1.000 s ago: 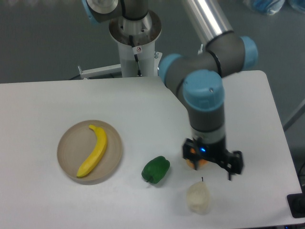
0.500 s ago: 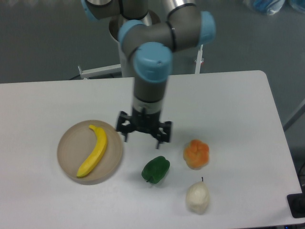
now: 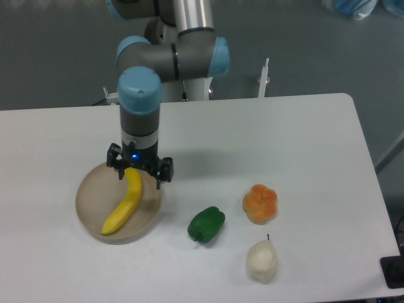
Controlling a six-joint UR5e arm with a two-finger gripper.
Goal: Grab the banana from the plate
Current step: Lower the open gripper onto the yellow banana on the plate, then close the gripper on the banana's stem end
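The white bench [image 3: 189, 139] carries all the items, with the arm [image 3: 140, 101] reaching down over its left part. The plate [image 3: 88, 199], round, tan and low-rimmed, is set near the left front of the bench, and the banana [image 3: 124, 203] lies on it, running from the upper right of the dish down to the lower left, its upper end hidden under the tool. The gripper [image 3: 140, 177] hangs over that upper end with the jaws spread, one on either side of the fruit; contact cannot be made out. The banana is judged light, smooth-skinned and rather slippery, firm enough for a pinch yet likely to bruise or dent under hard pressure. A hold across the narrow width near the thicker middle is judged best, since the tapered tips would likely slide out and a grasp far from centre would let it tip. To the right, well apart, are noted a green pepper [image 3: 206, 225], an orange lobed fruit [image 3: 260, 204] and a whitish pear [image 3: 262, 260].
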